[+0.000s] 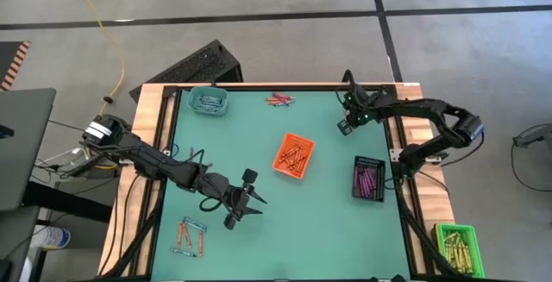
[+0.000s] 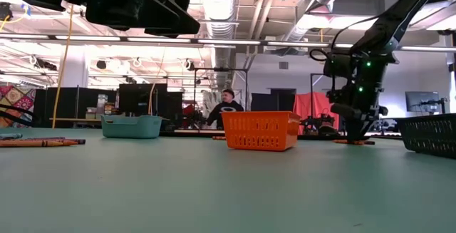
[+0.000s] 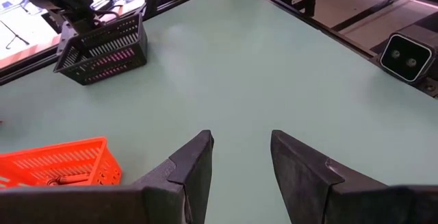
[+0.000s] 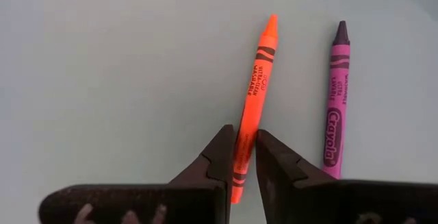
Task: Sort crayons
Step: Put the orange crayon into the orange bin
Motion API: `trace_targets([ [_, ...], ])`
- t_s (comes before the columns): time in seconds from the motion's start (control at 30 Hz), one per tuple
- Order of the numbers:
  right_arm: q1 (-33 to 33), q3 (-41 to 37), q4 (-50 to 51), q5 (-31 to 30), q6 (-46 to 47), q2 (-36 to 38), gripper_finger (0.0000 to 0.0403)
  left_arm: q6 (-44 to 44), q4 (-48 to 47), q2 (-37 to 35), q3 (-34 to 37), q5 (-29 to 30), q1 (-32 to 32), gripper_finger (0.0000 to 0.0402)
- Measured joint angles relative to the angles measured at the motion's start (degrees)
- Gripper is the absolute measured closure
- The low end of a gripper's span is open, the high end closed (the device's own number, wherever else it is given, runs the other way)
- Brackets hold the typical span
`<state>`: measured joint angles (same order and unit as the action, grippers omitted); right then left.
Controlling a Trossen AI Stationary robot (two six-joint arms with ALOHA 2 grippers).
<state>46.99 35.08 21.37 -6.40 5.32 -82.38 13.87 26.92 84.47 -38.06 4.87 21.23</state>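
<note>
Two crayons lie side by side on the green table (image 1: pixel 259 239) under the right gripper (image 4: pixel 238 157) at the far right corner: an orange crayon (image 4: pixel 254 94) and a purple crayon (image 4: pixel 337 94), near each other but apart. You see the right jaws straddling the orange crayon across its lower shaft, with its tip pointing away from the wrist. Expect each stick to be light, stiff and brittle; the round paper wrapper probably rolls and slips, so hold it across the wrapped middle, not the tapered tip. More crayons wait in a loose pile (image 1: pixel 190 235) at the near left and a small cluster (image 1: pixel 279 100) at the far edge. Sorted sticks fill the orange basket (image 1: pixel 294 155) at centre and the black basket (image 1: pixel 369 178) to its right; a teal basket (image 1: pixel 208 102) stands far left. Your left gripper (image 3: pixel 239 169) hovers over bare table near the pile, jaws spread and empty.
</note>
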Motion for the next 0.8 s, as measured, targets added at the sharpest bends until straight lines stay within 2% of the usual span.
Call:
trace_targets([
  [0.2,-2.2,0.2,1.1,-2.2,0.7,-2.8,0.0342,0.0,0.0,0.0,0.0,-1.1,0.0,0.0262],
  [0.47,-3.0,0.2,1.7,-2.7,1.8,-2.8,0.0395,0.0,0.0,0.0,0.0,-1.5,0.0,0.0262],
  [0.8,-4.9,2.8,4.2,-1.5,2.1,-3.1,0.0398,0.3,0.0,0.0,0.0,-1.5,0.0,0.0262],
])
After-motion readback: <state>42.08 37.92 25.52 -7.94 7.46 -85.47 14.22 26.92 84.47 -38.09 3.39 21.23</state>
